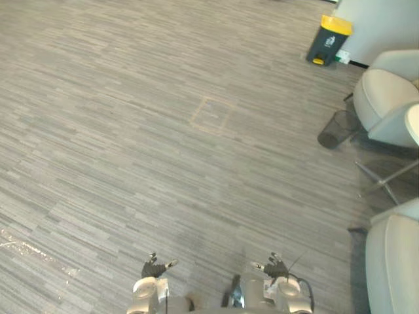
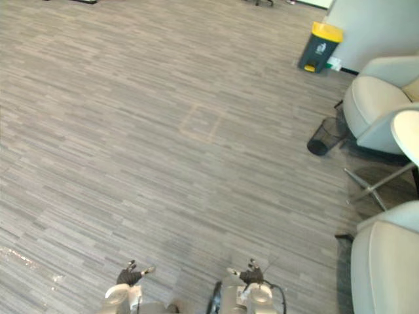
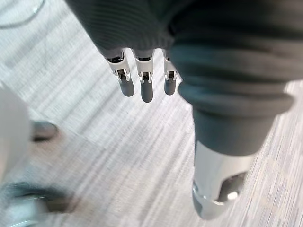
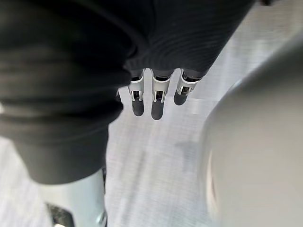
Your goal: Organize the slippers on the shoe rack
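Two hands of mine hang low over the floor (image 1: pixel 131 144). My left hand (image 1: pixel 154 267) is on my left and my right hand (image 1: pixel 275 267) is on my right, well apart. On the left one, the fingers (image 3: pixel 146 90) are straight and side by side, and the thumb (image 3: pixel 218 189) sticks out apart from them. They hold nothing. On the right one, the fingers (image 4: pixel 157 106) are straight and side by side too, and they hold nothing.

The floor is grey with thin stripes. A faint square mark (image 1: pixel 211 116) sits in the middle of it. Far off on my right stands a dark bin (image 1: pixel 330 40) with a yellow lid, near a wall. Closer is a black mesh basket (image 1: pixel 338 129), just beside a pale chair (image 1: pixel 386 98). Another pale chair (image 1: pixel 393 261) is near my right side. Between the two chairs is a round white tabletop (image 2: pixel 407 134) on thin metal legs.

I cannot tell where the slippers are.
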`<state>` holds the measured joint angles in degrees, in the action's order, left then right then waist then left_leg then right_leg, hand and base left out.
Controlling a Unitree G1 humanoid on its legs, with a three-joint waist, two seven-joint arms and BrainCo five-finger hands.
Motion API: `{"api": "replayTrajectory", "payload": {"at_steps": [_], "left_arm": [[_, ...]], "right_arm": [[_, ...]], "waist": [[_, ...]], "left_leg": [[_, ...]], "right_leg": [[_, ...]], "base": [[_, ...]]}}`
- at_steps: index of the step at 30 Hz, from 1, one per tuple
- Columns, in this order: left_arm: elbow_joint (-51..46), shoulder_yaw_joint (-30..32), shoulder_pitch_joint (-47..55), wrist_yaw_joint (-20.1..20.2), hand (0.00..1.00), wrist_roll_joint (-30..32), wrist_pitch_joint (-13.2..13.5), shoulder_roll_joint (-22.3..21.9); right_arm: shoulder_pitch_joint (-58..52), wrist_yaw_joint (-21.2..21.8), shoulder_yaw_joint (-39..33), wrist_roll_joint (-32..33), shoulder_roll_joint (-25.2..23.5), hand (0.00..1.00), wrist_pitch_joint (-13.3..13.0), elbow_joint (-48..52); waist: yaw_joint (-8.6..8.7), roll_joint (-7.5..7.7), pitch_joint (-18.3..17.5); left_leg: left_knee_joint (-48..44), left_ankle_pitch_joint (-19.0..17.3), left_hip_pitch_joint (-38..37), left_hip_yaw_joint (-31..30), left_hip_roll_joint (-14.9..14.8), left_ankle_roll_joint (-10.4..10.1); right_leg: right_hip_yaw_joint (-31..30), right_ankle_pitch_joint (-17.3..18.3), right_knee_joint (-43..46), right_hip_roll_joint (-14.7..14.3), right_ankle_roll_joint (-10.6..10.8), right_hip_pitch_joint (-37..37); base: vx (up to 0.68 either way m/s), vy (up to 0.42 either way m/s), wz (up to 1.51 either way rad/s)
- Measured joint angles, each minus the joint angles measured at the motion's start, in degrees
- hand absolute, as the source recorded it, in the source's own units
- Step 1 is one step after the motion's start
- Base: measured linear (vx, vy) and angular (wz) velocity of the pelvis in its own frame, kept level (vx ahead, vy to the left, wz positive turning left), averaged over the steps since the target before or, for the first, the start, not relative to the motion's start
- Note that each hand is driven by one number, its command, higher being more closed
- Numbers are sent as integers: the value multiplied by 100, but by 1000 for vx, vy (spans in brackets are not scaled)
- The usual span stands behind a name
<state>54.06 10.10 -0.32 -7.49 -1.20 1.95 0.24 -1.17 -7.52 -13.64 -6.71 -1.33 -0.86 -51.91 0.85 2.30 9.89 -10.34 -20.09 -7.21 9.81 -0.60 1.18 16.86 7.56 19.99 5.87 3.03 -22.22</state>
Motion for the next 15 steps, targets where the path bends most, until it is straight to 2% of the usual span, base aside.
{"api": "replayTrajectory", "payload": {"at_steps": [1, 2, 3, 4, 5, 6, 7, 8, 9, 10, 11, 12, 13, 15], "left_arm": [[110, 2, -28, 3, 0, 18, 2, -7], [184, 20, -18, 6, 0, 54, 2, -33], [210, 44, -51, 29, 0, 118, 9, -58], [208, 21, -101, 33, 0, 135, -1, -188], [196, 41, -75, 29, 0, 166, -6, -290], [128, 106, 106, 29, 0, 215, -6, -267], [32, 161, 115, 55, 0, 236, -13, -368], [-110, 329, 178, 46, 0, 240, -15, -368], [-171, 428, 212, 25, 0, 241, -15, -358], [-227, 471, 239, 8, 0, 232, -16, -323], [-335, 467, 282, 4, 0, 213, -16, -251], [-395, 463, 310, 0, 0, 210, -16, -238], [-595, 444, 384, 7, 0, 205, 8, -227], [-734, 443, 373, 3, 0, 163, 23, -224]], "right_arm": [[27, 9, -188, 35, 31, 0, -8, -90], [67, 8, -207, 28, 61, 0, 3, -128], [157, 2, -235, 1, 84, 0, 32, -165], [179, 11, -483, 46, 108, 0, 14, -44], [179, 19, -514, 16, 152, 0, 3, 53], [53, 5, -357, -7, 107, 0, 20, 126], [9, 24, -196, -43, 169, 0, 57, 133], [17, 26, -171, -41, 189, 0, 75, 158], [23, 20, -135, -31, 157, 0, 78, 162], [22, 6, -128, 1, 108, 0, 104, 141], [12, -5, -53, 9, 21, 0, 143, 118], [12, -10, -18, 10, -13, 0, 146, 121], [-8, -21, 68, 15, -78, 0, 155, 120], [6, -26, 110, 20, -135, 0, 157, 120]], "waist": [[107, -68, -37], [120, -163, -125], [16, -287, -92], [84, -298, 43], [146, -339, 35], [198, -342, -112], [180, -609, -157], [111, -711, -132], [37, -716, -107], [-61, -714, -80], [-124, -533, 15], [-143, -471, 31], [-179, -345, 35], [-267, -285, 13]], "left_leg": [[260, -29, -285, -255, -56, -71], [420, -19, -413, -335, -204, -122], [449, 178, -453, -497, -291, -339], [387, 480, -702, -811, -184, -409], [145, 512, -760, -875, -189, -416], [-877, 401, -416, -914, -202, -586], [-2683, 697, 306, -795, -535, -864], [-3781, 1506, 771, -618, -830, -1039], [-4333, 1596, 1005, -515, -1038, -1016], [-5047, 1298, 1327, -257, -1294, -740], [-5392, 933, 1703, 3, -1422, -615], [-5363, 812, 1849, 129, -1454, -583], [-5140, 574, 2215, 405, -1505, -511], [-4270, 399, 2731, 758, -1462, -416]], "right_leg": [[-129, -982, -305, -123, -188, -30], [-150, -941, -317, -263, -569, 44], [-127, -641, 97, -191, -611, -21], [-67, -182, 1308, 93, -733, -243], [32, 130, 1800, 161, -652, -408], [146, 180, 1114, 125, -672, -25], [294, 437, 874, -143, -715, 385], [259, 550, 595, -407, -749, 708], [178, 603, 459, -538, -802, 915], [56, 699, 263, -701, -847, 1274], [-80, 798, -40, -735, -815, 1848], [-148, 800, -191, -732, -814, 2053], [-268, 795, -541, -706, -805, 2452], [-445, 767, -988, -609, -756, 2950]], "base": [[649, -163, 71], [719, -140, 54], [724, -146, 46], [683, -158, 52], [595, -219, 84], [557, -267, 60], [723, -276, 25], [642, -200, -32], [679, -97, -63], [761, -62, -59], [629, -46, -47], [587, -35, -43], [480, 5, -53], [681, 80, -59]]}}
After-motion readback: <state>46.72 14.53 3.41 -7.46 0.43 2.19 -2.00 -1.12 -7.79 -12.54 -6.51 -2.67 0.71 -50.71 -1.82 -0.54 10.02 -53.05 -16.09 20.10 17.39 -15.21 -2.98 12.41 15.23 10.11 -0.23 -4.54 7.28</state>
